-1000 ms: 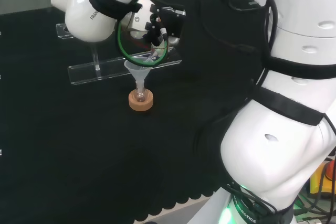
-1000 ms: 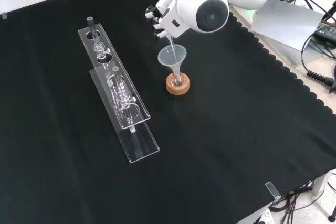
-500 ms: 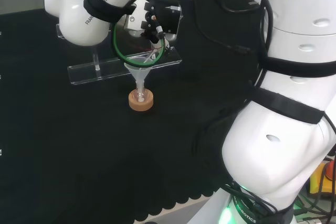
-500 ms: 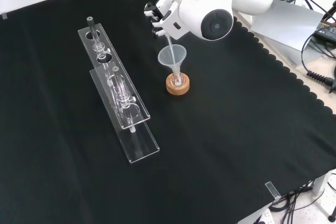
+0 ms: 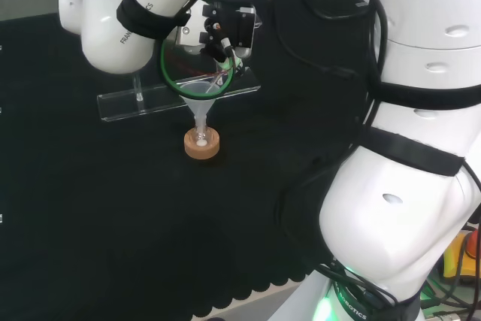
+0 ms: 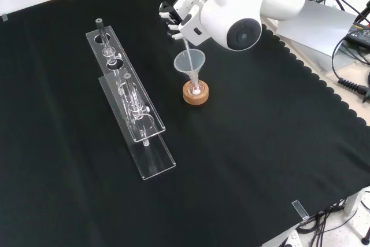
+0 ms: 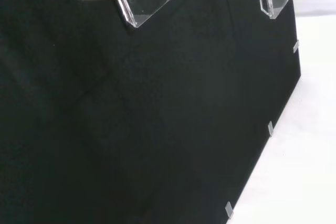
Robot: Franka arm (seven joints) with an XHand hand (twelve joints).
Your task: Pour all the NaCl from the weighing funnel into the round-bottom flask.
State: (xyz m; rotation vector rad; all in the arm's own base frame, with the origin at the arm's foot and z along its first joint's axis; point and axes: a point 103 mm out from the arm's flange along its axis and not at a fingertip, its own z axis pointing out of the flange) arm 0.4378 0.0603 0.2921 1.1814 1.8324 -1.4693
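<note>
One clear funnel [image 6: 190,62] sits in the neck of the small flask [image 6: 196,89], which rests on a cork ring [image 6: 195,95] mid-surface, right of two clear racks [image 6: 130,105] in the front view. White salt shows at the flask bottom. Hand [image 6: 178,20] is poised just above and behind the funnel, fingers curled round a slim clear weighing funnel [image 6: 186,45] tipped steeply, spout down into the funnel mouth. Pour looks well along. To do it well: keep the spout inside the funnel rim, hold the steep tilt until grains stop sliding, avoid nudging the funnel or flask sideways. Arm elbow link arches over the hand
</note>
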